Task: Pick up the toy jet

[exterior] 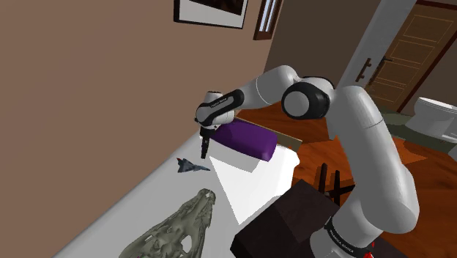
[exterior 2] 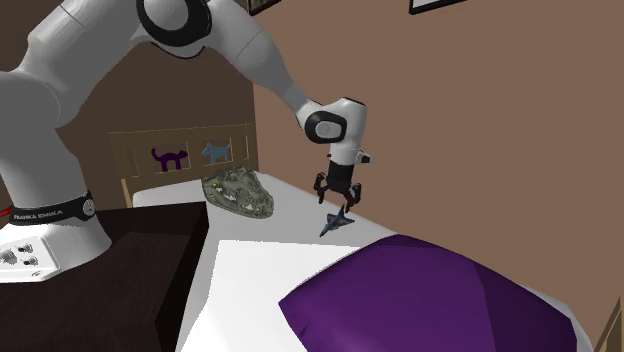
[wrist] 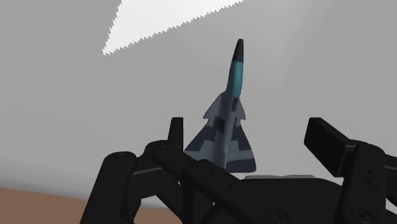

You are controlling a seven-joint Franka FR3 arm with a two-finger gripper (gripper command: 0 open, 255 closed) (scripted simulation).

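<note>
Brown walls (exterior: 110, 88) back a white bed (exterior: 146, 198) where the white arm's black gripper (exterior: 206, 152) hangs open, its two fingers (wrist: 327, 143) standing well apart and clasping nothing; the toy jet (wrist: 226, 121), grey and dark in patches with a teal stripe toward its black nose, lies on the sheet just below the gripper, nose pointing away from it and its tail nearer one finger than the other; the second exterior view shows the jet (exterior 2: 337, 222) directly under the spread fingers. A purple pillow (exterior: 249, 139) lies near the gripper on one side; a greenish-grey animal skull (exterior: 179, 231) rests on the sheet well apart from the gripper on the other side, in front of a wooden headboard (exterior 2: 185, 155) bearing a cat and a dog shape.
</note>
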